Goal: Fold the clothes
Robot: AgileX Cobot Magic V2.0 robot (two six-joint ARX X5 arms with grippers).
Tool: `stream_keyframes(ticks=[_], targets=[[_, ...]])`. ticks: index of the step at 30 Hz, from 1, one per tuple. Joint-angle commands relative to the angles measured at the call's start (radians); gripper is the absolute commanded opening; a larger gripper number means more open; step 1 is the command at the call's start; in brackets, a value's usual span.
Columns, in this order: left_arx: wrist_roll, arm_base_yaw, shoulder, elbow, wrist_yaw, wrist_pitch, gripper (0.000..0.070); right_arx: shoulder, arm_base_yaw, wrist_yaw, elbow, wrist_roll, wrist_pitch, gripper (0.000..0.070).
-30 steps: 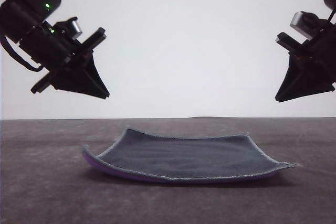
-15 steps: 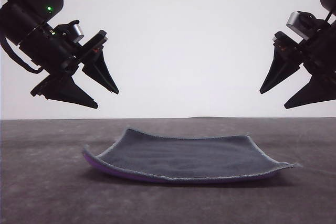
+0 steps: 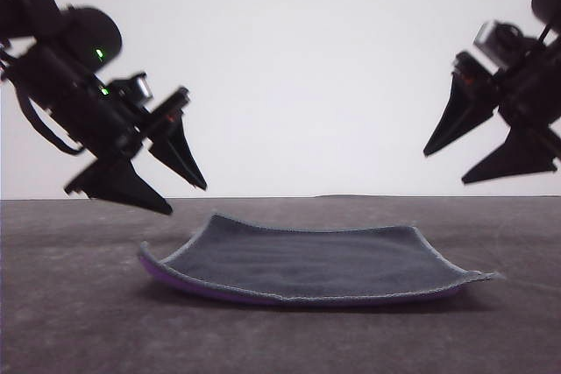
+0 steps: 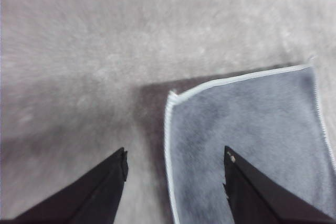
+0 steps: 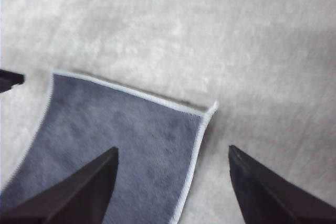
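Front view: one cloth (image 3: 307, 262) lies spread on the table (image 3: 70, 321), dark grey face up, with a strip of purple showing under its near and left edges. Its light grey edging runs all round; the left edge curls up a little and the near right corner lifts slightly off the surface. Two grippers hang in the air above it. The left gripper (image 3: 188, 201) is tilted down toward the cloth's left edge, its two fingers spread apart with nothing between them, the lower tip just above and left of the curled edge, not touching. The right gripper (image 3: 443, 167) is higher, above the cloth's right side, fingers likewise spread and empty. Bare table lies on every side of the cloth.

Left wrist view: one cloth (image 4: 252, 140) corner sits between the two splayed fingers (image 4: 100, 187), its stitched edge running between them; bare table lies beside and beyond it. The picture is somewhat blurred.

Right wrist view: another corner of the cloth (image 5: 121, 140) lies between the two parted fingers (image 5: 262, 192), one finger over the cloth, the other over bare table.
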Motion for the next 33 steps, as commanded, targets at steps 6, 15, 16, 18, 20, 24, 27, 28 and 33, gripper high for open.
stream_keyframes(ticks=[6, 15, 16, 18, 20, 24, 27, 28, 33], targets=[[0.005, -0.013, 0.176, 0.173, 0.074, -0.05, 0.0355, 0.12, 0.011, -0.024, 0.012, 0.018, 0.059, 0.0419], [0.015, -0.043, 0.261, 0.237, 0.113, -0.073, 0.0355, 0.259, 0.026, -0.083, 0.018, 0.086, 0.19, 0.0419], [0.017, -0.047, 0.261, 0.237, 0.113, -0.075, 0.0355, 0.272, 0.031, -0.088, 0.018, 0.094, 0.206, 0.0419], [0.017, -0.052, 0.26, 0.237, 0.115, -0.074, 0.0355, 0.294, 0.041, -0.091, 0.018, 0.112, 0.232, 0.0418], [0.017, -0.053, 0.26, 0.237, 0.116, -0.076, 0.0355, 0.311, 0.051, -0.092, 0.018, 0.117, 0.251, 0.0418], [0.023, -0.055, 0.26, 0.237, 0.116, -0.077, 0.0354, 0.324, 0.069, -0.087, 0.02, 0.126, 0.278, 0.0351], [0.023, -0.055, 0.26, 0.237, 0.114, -0.077, 0.034, 0.324, 0.075, -0.076, 0.025, 0.122, 0.279, 0.0219], [0.024, -0.055, 0.26, 0.237, 0.113, -0.077, 0.0304, 0.324, 0.076, -0.076, 0.029, 0.122, 0.279, 0.0165], [0.041, -0.054, 0.26, 0.237, 0.113, -0.078, 0.0005, 0.324, 0.075, -0.077, 0.048, 0.115, 0.271, 0.0]])
